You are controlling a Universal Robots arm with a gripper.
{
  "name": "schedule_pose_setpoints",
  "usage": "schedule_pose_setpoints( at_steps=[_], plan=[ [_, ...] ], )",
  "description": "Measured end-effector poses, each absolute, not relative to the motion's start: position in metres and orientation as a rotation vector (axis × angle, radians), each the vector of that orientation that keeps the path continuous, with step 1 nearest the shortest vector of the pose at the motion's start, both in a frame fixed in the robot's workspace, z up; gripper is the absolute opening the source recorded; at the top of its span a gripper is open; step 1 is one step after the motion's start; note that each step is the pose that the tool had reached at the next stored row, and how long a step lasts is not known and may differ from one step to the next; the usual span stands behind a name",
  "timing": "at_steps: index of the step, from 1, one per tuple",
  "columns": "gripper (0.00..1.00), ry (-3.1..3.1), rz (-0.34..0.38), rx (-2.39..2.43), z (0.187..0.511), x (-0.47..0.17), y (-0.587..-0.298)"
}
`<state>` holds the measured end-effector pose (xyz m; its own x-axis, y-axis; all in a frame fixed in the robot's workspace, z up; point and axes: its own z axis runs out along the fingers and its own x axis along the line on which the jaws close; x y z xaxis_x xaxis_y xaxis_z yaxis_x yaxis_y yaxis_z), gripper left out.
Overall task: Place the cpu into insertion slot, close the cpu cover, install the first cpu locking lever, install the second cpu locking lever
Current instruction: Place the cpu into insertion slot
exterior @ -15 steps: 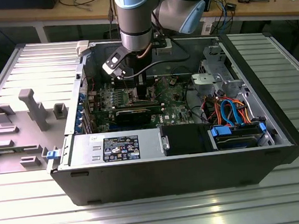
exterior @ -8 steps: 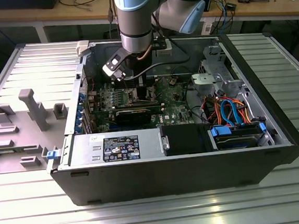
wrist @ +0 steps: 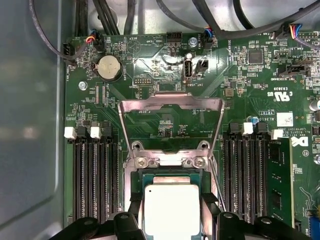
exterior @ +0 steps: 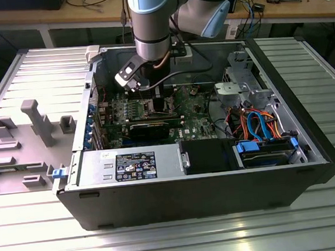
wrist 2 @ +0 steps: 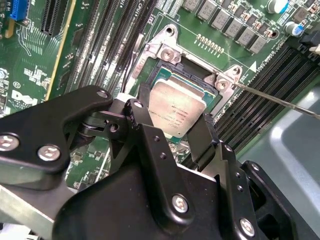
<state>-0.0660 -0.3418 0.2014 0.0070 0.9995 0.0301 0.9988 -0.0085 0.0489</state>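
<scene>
Step 1 of 4 — my claw (wrist 2: pixel 174 119) is clamped on the cpu (wrist: pixel 171 210) over the insertion slot (wrist 2: pixel 172 67), and the cpu cover (wrist: pixel 172 101) is flipped open. Seating calls for square alignment.

silver-grey arm (exterior: pixel 151 21), pale blue joint caps (exterior: pixel 214 17), seemingly matte black hand (wrist 2: pixel 172 122) with silver screws (wrist 2: pixel 180 202)
</scene>
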Motion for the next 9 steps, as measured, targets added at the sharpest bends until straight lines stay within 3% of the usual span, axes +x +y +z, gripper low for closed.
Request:
schedule_pose_setpoints(
  at_steps=[9],
  plan=[
    [0.55,2.202,0.087,2.220,0.1989,-0.0660,-0.3418]
  ],
)
